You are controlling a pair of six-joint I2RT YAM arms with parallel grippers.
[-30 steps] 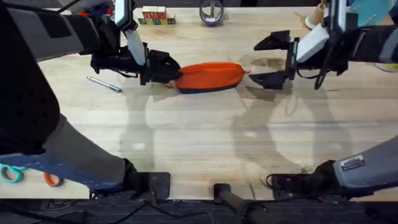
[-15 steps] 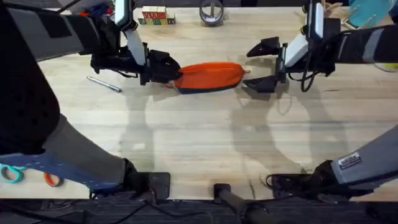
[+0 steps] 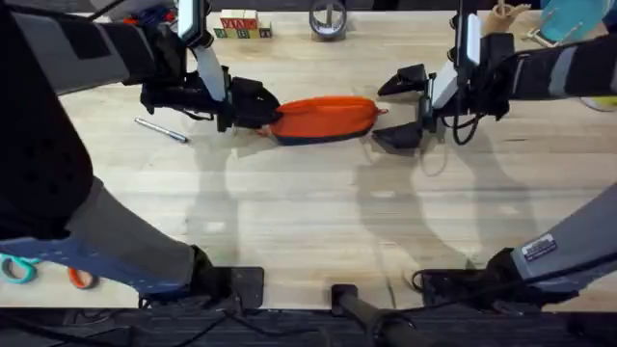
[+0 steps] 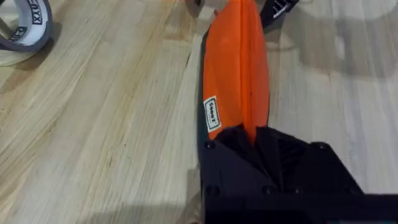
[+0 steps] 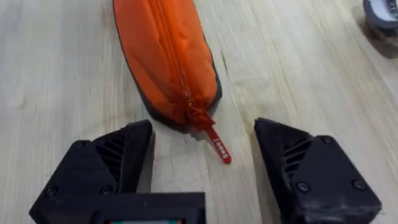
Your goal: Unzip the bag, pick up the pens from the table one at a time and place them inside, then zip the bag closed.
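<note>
The orange bag (image 3: 323, 118) with its dark base lies across the far middle of the table (image 3: 308, 222). My left gripper (image 3: 262, 107) is shut on the bag's left end; in the left wrist view the black fingers (image 4: 249, 146) pinch the bag (image 4: 236, 68) at its top seam. My right gripper (image 3: 399, 107) is open at the bag's right end. In the right wrist view the zipper is closed and the small orange pull (image 5: 217, 147) lies on the wood between the two fingers of my right gripper (image 5: 202, 165), untouched. A silver-grey pen (image 3: 161, 130) lies left of the left gripper.
Wooden letter blocks (image 3: 239, 26) and a tape roll (image 3: 328, 19) sit at the table's far edge behind the bag. Scissors (image 3: 24, 270) lie near the front left corner. Bare wood stretches in front of the bag.
My right gripper has moved left, closing in on the bag's right end until its open fingers straddle the zipper pull. The left gripper and the bag have stayed still.
</note>
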